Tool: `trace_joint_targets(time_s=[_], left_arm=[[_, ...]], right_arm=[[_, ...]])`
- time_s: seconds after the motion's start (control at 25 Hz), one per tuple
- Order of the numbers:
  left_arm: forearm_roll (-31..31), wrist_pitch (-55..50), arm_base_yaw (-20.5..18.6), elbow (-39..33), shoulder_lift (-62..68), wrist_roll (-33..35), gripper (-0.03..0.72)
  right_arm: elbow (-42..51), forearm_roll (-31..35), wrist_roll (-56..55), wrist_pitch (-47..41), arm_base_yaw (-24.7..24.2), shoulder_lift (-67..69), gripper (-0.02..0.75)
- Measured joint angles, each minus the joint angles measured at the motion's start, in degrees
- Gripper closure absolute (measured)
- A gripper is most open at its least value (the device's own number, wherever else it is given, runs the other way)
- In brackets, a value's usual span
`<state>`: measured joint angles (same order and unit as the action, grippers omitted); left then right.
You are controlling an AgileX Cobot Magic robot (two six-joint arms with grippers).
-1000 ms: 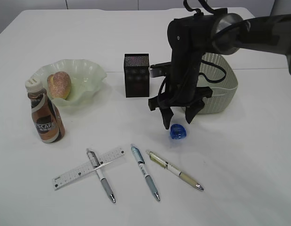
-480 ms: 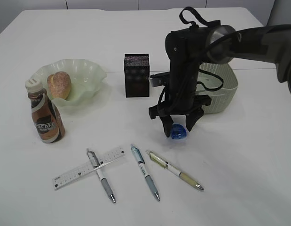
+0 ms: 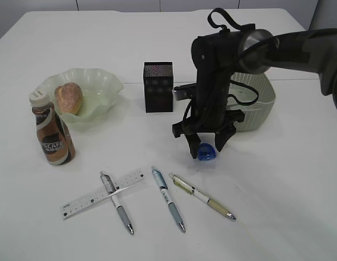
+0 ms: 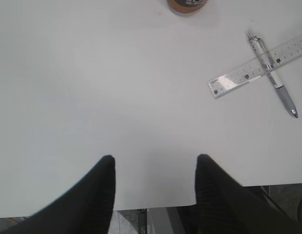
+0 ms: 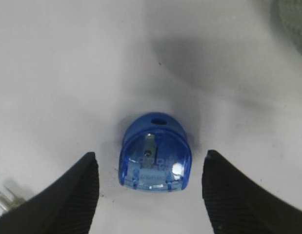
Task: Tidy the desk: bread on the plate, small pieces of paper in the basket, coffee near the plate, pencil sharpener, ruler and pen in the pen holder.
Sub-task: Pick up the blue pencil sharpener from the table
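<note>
The right gripper (image 3: 205, 144) has dropped lower over the last second and now straddles the blue sharpener (image 3: 206, 154), fingers spread to either side of it and not pinching it.

From the outside view, the bread (image 3: 69, 98) sits in the wavy plate (image 3: 105, 87) at the left, leaning toward its near left side. The coffee (image 3: 53, 135) stands upright just in front of the plate's near left rim. The black pen holder (image 3: 158, 87) stands upright at the middle of the desk (image 3: 277, 185), and I cannot see into it. The basket (image 3: 262, 103) lies behind the arm, which hides most of its inside. Near the front edge, the ruler (image 3: 102, 193) lies slanted across one pen (image 3: 117, 203); two more pens (image 3: 168, 199) lie apart to the right.

The left wrist view shows what the outside view does not: the left gripper (image 4: 153, 192), fingers spread and holding nothing, hovers at the desk's near edge, well apart from the ruler and its pen at upper right.

The right wrist view shows the sharpener close up, lying flat on the desk between the two finger tips, its blade and screw visible through the clear blue shell, with gaps on both sides. A corner of the basket shows at top right.
</note>
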<state>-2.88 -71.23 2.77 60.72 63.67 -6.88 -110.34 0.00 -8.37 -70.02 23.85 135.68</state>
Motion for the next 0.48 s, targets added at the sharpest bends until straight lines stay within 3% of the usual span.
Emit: trace_joint_targets(time_s=[0.48], left_arm=[[0.0, 0.0, 0.0, 0.0, 0.0, 0.0, 0.312]], right_arm=[[0.0, 0.0, -0.04, 0.0, 0.0, 0.31, 0.219]])
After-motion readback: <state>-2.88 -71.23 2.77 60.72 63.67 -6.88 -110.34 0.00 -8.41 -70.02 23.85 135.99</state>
